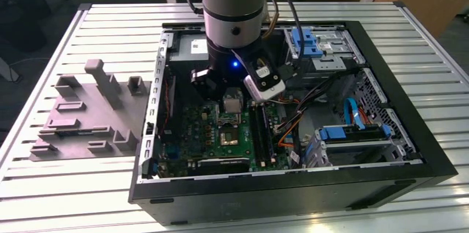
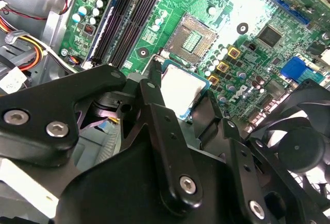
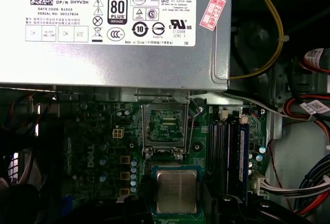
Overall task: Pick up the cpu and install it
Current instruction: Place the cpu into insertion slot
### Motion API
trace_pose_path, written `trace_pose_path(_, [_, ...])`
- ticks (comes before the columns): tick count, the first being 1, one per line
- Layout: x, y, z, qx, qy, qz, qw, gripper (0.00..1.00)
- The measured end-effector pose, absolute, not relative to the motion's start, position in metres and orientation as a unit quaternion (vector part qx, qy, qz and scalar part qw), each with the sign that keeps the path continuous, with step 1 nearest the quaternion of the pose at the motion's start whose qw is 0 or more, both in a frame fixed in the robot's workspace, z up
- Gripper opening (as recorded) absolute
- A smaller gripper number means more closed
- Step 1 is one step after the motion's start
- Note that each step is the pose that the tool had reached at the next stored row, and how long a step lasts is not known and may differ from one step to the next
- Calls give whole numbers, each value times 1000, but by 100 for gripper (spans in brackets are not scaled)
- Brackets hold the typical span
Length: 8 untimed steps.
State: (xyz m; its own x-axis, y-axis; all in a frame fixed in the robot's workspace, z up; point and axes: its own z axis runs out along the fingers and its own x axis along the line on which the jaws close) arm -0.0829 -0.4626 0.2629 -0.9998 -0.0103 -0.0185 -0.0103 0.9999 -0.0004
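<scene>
Holding entry: small flat square cpu with a pale silver metal top and blue-green edge (image 2: 181,86), gripped on two opposite edges by the black metal fingers (image 2: 159,105) of the black linkage gripper (image 2: 179,98). The fingers are closed in to the chip's width and grasp nothing else.

- Position of item: the cpu is level and raised above the green motherboard (image 2: 247,7). It is near the open black rectangular socket frame with metal rim (image 2: 191,41) and not seated in it. The frame's contact field is exposed. In the first wrist view the cpu (image 3: 176,190) sits just beside one short end of the socket frame (image 3: 164,126).
- Grey sheet-metal power-supply box with white label (image 3: 113,28): beyond the socket frame's other short end.
- Long narrow dark memory sticks (image 3: 242,152): alongside the socket frame, parallel to its long side.
- Black round fan (image 2: 304,147): well apart from the socket frame, past the cpu.
- Grey cylindrical arm (image 1: 233,2): upright over the socket frame, with the gripper (image 1: 232,101) at its lower end.
- Black open computer case (image 1: 293,189): encloses the socket frame and stands on a pale slatted metal table (image 1: 73,200).
- Grey moulded fixture block (image 1: 81,117): outside the case, well apart from the socket frame, toward the exterior view's left.
</scene>
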Motion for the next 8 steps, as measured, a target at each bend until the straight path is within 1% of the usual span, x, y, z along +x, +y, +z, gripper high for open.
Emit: trace_pose_path(8, [-83,-467,259,-6,1000,0,9,47])
